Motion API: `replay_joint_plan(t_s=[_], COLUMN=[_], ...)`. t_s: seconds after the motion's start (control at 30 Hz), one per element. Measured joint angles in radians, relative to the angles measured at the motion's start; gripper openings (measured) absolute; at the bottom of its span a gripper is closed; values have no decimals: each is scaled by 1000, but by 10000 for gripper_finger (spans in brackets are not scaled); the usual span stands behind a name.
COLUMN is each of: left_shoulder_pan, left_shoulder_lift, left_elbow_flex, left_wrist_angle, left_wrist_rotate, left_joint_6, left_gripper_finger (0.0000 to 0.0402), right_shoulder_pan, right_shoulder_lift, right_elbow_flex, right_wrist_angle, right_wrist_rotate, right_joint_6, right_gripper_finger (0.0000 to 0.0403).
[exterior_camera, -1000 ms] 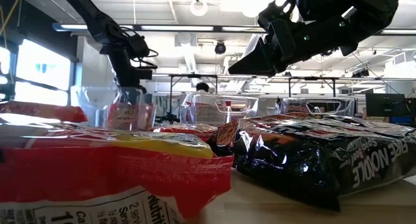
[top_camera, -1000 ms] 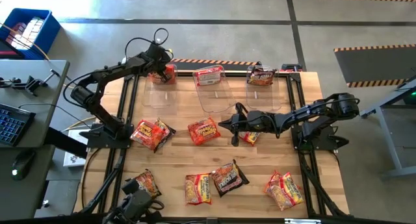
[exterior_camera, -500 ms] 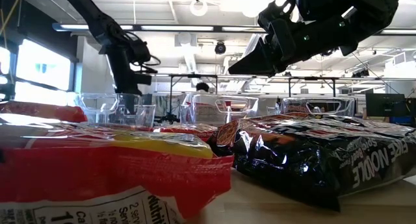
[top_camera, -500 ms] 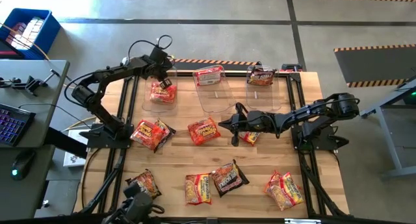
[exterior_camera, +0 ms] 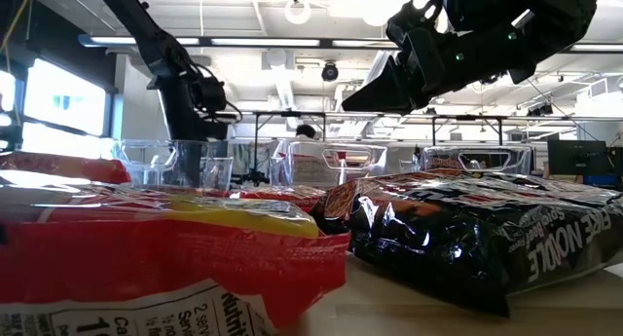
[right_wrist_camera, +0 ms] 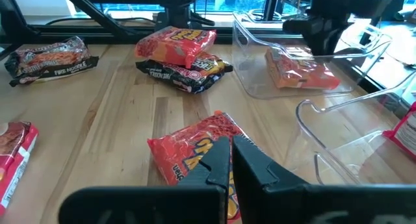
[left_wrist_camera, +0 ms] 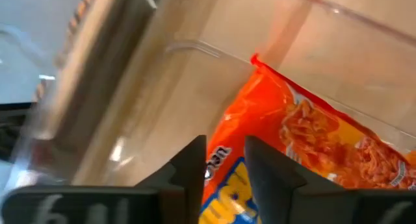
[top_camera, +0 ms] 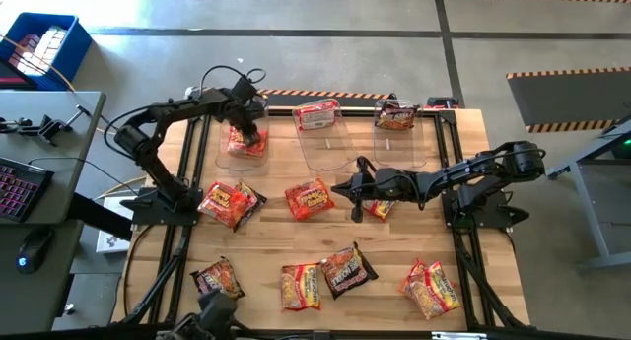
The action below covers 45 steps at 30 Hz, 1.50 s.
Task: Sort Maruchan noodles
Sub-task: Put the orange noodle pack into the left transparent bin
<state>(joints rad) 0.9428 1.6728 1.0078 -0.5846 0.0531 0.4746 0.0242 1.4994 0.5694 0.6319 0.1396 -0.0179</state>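
Observation:
My left gripper (top_camera: 250,126) (left_wrist_camera: 224,145) hangs open, pointing down into the left clear bin (top_camera: 225,151) at the table's far edge. It is just above an orange Maruchan packet (top_camera: 246,142) (left_wrist_camera: 312,136) that lies flat on the bin's floor. From the right wrist view, the fingers reach down to that packet (right_wrist_camera: 302,72). My right gripper (top_camera: 340,189) (right_wrist_camera: 231,149) is shut and holds nothing. It hovers over the table's middle, above an orange-red packet (right_wrist_camera: 185,149).
The middle bin (top_camera: 325,151) holds a red-and-white packet (top_camera: 317,114), and the right bin (top_camera: 396,143) holds a dark one (top_camera: 396,115). Several packets lie loose on the table: (top_camera: 229,202), (top_camera: 309,198), (top_camera: 378,209), and a row near the front edge (top_camera: 345,269).
My left gripper has sunk into the left bin and tipped more steeply downward. It has let go of the orange packet. The packet has dropped from the fingers at the bin's far rim and now lies flat on the bin's floor.

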Motion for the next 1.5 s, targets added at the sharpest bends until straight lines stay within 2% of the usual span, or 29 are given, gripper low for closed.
replay_joint_plan(t_s=[0.17,0.3,0.43,0.63,0.83,1.1,1.23,1.33,1.5], left_shoulder_pan=[1,1,0,6,-7,-33,-50,-61,-61], left_shoulder_lift=[50,69,70,71,55,12,2,-2,-2], left_elbow_flex=[8,7,6,6,52,65,66,66,66], left_wrist_angle=[12,12,6,-21,-98,-142,-117,-109,-88], left_wrist_rotate=[11,31,61,168,164,155,114,78,95], left_joint_6=[1,32,61,115,132,137,104,71,54], left_gripper_finger=[150,152,115,12,2,0,3,17,61], right_shoulder_pan=[0,0,0,0,0,0,0,0,0], right_shoulder_lift=[0,0,0,0,0,0,0,0,0], right_elbow_flex=[0,0,0,0,0,0,0,0,0], right_wrist_angle=[0,0,-1,-3,-4,-5,-8,-7,-7], right_wrist_rotate=[-1,-1,-1,-1,-1,-1,-1,-1,-1], right_joint_6=[1,0,0,1,2,-1,-6,-8,-14], right_gripper_finger=[2,2,2,2,2,2,2,2,2])
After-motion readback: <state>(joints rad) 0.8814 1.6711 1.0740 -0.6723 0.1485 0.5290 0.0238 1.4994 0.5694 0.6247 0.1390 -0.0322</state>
